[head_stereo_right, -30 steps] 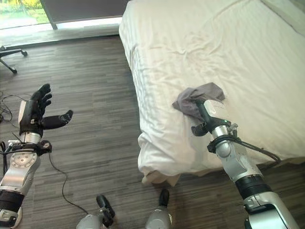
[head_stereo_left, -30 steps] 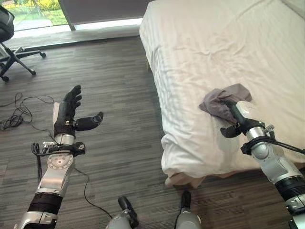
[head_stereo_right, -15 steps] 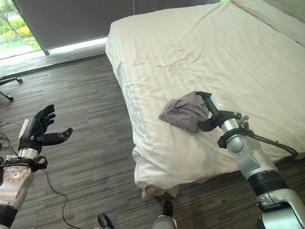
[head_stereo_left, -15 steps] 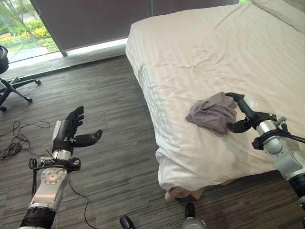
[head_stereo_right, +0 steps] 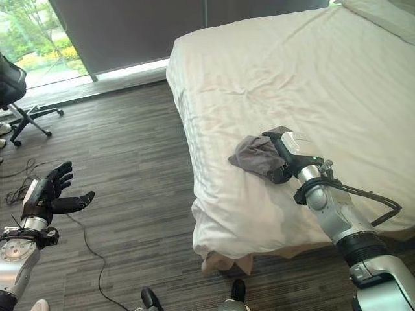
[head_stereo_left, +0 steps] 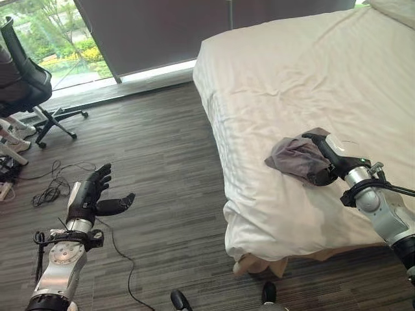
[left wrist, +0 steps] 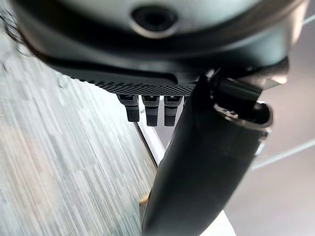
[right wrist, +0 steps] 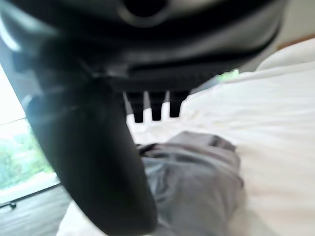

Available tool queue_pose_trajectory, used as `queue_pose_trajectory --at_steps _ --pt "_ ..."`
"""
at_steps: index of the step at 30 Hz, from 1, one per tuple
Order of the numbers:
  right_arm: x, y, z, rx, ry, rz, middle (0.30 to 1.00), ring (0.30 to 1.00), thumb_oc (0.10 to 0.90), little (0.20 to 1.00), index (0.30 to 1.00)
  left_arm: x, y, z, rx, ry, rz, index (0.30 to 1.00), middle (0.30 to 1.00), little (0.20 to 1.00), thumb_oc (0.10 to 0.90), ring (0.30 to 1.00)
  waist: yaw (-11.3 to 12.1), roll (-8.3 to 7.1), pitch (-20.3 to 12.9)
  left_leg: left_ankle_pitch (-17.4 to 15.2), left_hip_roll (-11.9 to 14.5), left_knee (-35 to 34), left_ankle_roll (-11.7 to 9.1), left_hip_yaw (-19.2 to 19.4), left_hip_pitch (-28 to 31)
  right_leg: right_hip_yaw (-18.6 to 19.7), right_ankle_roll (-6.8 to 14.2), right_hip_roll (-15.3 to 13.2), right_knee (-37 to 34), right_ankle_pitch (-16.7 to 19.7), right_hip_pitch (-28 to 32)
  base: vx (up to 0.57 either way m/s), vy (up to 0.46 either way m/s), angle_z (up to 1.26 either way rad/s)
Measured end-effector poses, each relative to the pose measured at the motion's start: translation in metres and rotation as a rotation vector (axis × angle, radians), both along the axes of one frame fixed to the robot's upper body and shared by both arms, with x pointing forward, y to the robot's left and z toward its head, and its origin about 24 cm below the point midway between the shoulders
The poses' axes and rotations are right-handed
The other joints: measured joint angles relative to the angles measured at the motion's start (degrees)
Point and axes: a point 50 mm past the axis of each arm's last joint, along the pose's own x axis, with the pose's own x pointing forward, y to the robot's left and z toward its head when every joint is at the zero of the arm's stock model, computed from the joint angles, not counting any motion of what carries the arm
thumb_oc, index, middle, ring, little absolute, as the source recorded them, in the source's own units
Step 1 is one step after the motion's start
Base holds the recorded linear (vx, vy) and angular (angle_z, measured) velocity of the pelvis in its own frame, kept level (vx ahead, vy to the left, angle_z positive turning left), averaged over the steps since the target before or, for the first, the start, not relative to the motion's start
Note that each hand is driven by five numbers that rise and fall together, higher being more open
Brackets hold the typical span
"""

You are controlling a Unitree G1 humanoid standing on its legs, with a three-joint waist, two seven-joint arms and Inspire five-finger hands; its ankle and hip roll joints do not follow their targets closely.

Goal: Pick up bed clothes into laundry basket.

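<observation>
The left hand [head_stereo_left: 91, 197] hangs over the dark wood floor [head_stereo_left: 162, 168] well apart from the bed, palm toward the bed, fingers straight and spread, thumb out to the side, nothing in it. A tangle of black cables [head_stereo_left: 55, 188] lies on the floor just beyond it. On the robot's right, the right hand [head_stereo_right: 285, 159] rests on the near edge of the bed [head_stereo_right: 324, 78], its fingers reaching over the top of a crumpled grey garment [head_stereo_right: 253, 157] and its thumb below, still open and not yet pinching the cloth. The garment lies bunched on the white striped sheet close to the bed's near corner. Farther off, a black office chair [head_stereo_left: 29, 91] stands by the window [head_stereo_left: 65, 45], with a person's shoes [head_stereo_left: 16, 146] beside its base.
</observation>
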Motion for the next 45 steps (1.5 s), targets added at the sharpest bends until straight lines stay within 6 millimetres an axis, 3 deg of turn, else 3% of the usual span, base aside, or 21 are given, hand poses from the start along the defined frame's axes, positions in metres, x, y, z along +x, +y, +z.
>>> queue_pose_trajectory --at_steps 6,11,16,22,23,25,29,31,32,35,37,39,41,42,43,44,45 --pt "0.006 0.004 0.008 -0.007 -0.021 0.013 0.900 0.900 0.800 0.900 0.900 -0.005 0.009 0.002 -0.008 -0.009 0.040 0.900 0.900 0.900 0.800 0.900 1.33 -0.03 0.03 1.35 0.43 0.04 0.60 -1.19 -0.08 -0.44 0.03 0.66 0.02 -0.47 0.70 0.00 -0.060 0.07" --pt "0.013 0.011 0.019 -0.021 -0.049 0.037 0.900 0.900 0.800 0.900 0.900 -0.005 0.012 0.006 0.011 -0.010 0.039 0.900 0.900 0.900 0.800 0.900 1.46 0.13 0.24 2.02 1.27 0.06 -0.32 -1.29 -2.03 -0.75 -0.21 1.72 0.00 -0.54 -1.35 -0.03 -0.041 -0.03" --pt "0.014 0.005 0.032 -0.029 -0.076 0.022 0.900 0.900 0.800 0.900 0.900 -0.004 0.016 0.011 0.031 -0.014 0.038 0.900 0.900 0.900 0.800 0.900 1.29 1.67 1.99 1.80 1.60 0.03 -0.62 -1.21 -3.76 -0.79 -0.56 1.65 0.00 -0.27 -3.11 -0.05 -0.010 -0.01" --pt "0.014 -0.011 0.027 0.004 -0.058 -0.050 0.900 0.900 0.800 0.900 0.900 -0.004 0.017 0.012 0.035 -0.016 0.036 0.900 0.900 0.900 0.800 0.900 1.49 4.19 4.33 2.31 1.16 0.29 -0.20 -1.14 -5.07 -0.74 -0.81 1.30 0.03 -0.01 -4.50 -0.01 0.001 0.00" --pt "0.014 -0.014 0.026 0.022 -0.065 -0.060 0.540 0.540 0.560 0.540 0.540 -0.004 0.017 0.012 0.035 -0.016 0.037 0.900 0.900 0.900 0.800 0.900 1.51 4.70 4.56 2.32 1.20 0.27 -0.20 -1.12 -5.52 -0.77 -0.80 1.31 0.05 -0.01 -4.95 0.00 0.000 0.00" --pt "0.014 -0.018 0.025 0.066 -0.084 -0.080 0.300 0.300 0.400 0.300 0.300 -0.003 0.018 0.012 0.032 -0.017 0.041 0.900 0.900 0.900 0.800 0.900 1.48 5.05 4.68 2.36 1.09 0.31 -0.17 -1.05 -5.89 -0.69 -0.79 1.35 0.05 0.02 -5.46 -0.01 -0.008 -0.03" --pt "0.015 -0.019 0.028 0.095 -0.113 -0.084 0.300 0.300 0.400 0.300 0.300 0.001 0.019 0.013 0.011 -0.024 0.036 0.900 0.900 0.900 0.800 0.900 1.26 5.04 4.67 2.36 1.17 0.32 -0.17 -0.98 -5.92 -0.46 -0.78 1.44 0.41 0.02 -5.71 -0.01 -0.005 -0.03" --pt "0.015 -0.018 0.023 0.105 -0.103 -0.098 0.300 0.300 0.400 0.300 0.300 0.011 0.004 0.010 -0.036 -0.055 0.033 0.900 0.900 0.900 0.800 0.900 0.24 4.69 4.67 2.31 1.33 0.32 -0.14 -1.22 -5.42 -0.68 -0.83 1.33 0.45 0.06 -4.82 0.04 0.021 0.10" --pt "0.016 -0.016 0.015 0.103 -0.087 -0.111 0.300 0.300 0.400 0.300 0.300 0.027 -0.016 0.008 -0.106 -0.102 0.026 0.900 0.900 0.900 0.800 0.900 0.68 4.28 4.57 2.20 1.15 0.19 -0.01 -1.22 -4.52 -0.96 -0.76 1.19 0.45 -0.01 -3.82 0.13 0.054 0.08" --pt "0.021 -0.002 0.006 0.133 -0.073 -0.086 0.300 0.300 0.400 0.300 0.300 0.050 -0.046 0.019 -0.094 -0.132 -0.097 0.900 0.900 0.900 0.800 0.900 -0.06 1.53 4.51 2.12 0.90 0.13 0.05 -1.11 -3.40 -0.29 -0.71 1.30 0.45 0.01 -3.12 0.10 0.066 -0.08" --pt "0.020 0.004 -0.006 0.158 -0.041 -0.077 0.300 0.300 0.400 0.300 0.300 0.051 -0.047 0.020 -0.094 -0.138 -0.092 0.900 0.900 0.900 0.800 0.900 -1.52 -0.64 4.27 1.91 0.81 0.29 -0.11 -1.24 -1.07 0.57 -0.53 1.43 0.43 -0.12 -1.52 0.07 0.127 -0.16" --pt "0.018 0.004 -0.010 0.175 -0.028 -0.085 0.300 0.300 0.400 0.300 0.300 0.051 -0.044 0.021 -0.097 -0.146 -0.063 0.900 0.900 0.900 0.800 0.900 -1.33 -2.13 3.98 0.99 0.78 0.29 -1.27 -1.60 1.51 3.44 -0.37 1.57 0.43 -0.15 -1.00 -0.05 0.103 -0.60" --pt "0.017 0.002 -0.005 0.210 -0.045 -0.096 0.300 0.300 0.400 0.300 0.300 0.051 -0.041 0.023 -0.098 -0.160 -0.031 0.900 0.900 0.900 0.800 0.900 -0.51 -4.05 4.29 -1.02 0.33 0.21 -3.29 -6.05 3.90 6.63 -0.46 1.66 0.48 0.69 -1.58 -0.02 0.136 -0.89" --pt "0.014 -0.002 0.005 0.232 -0.074 -0.093 0.300 0.300 0.400 0.300 0.300 0.052 -0.038 0.025 -0.098 -0.170 -0.010 0.900 0.900 0.900 0.800 0.900 0.37 -4.51 4.24 -2.89 -0.32 0.18 -4.24 -11.21 5.54 8.72 -0.14 1.28 0.47 1.35 -2.01 -0.01 0.119 -0.79" --pt "0.010 -0.011 0.017 0.236 -0.109 -0.107 0.300 0.300 0.400 0.300 0.300 0.055 -0.037 0.029 -0.100 -0.185 -0.002 0.900 0.900 0.900 0.800 0.900 -0.18 -4.92 4.39 -5.46 -0.31 0.03 -5.02 -13.16 6.52 9.74 0.51 1.19 0.47 1.96 -2.10 -0.03 0.190 -0.61" --pt "0.006 -0.018 0.021 0.255 -0.132 -0.125 0.300 0.300 0.400 0.300 0.300 0.057 -0.036 0.033 -0.100 -0.198 0.001 0.900 0.900 0.900 0.800 0.900 -0.25 -5.57 4.55 -5.74 -0.91 0.04 -4.78 -13.16 6.74 9.87 0.81 0.73 0.47 2.16 -1.85 -0.03 0.275 -0.27" --pt "-0.003 -0.031 0.024 0.288 -0.159 -0.167 0.300 0.300 0.400 0.300 0.300 0.058 -0.031 0.039 -0.099 -0.217 0.019 0.900 0.900 0.900 0.800 0.900 -1.47 -8.16 4.14 -5.73 -1.84 0.26 -4.38 -12.83 7.31 10.58 1.41 -0.15 0.45 2.68 -1.78 -0.06 0.345 -0.06"
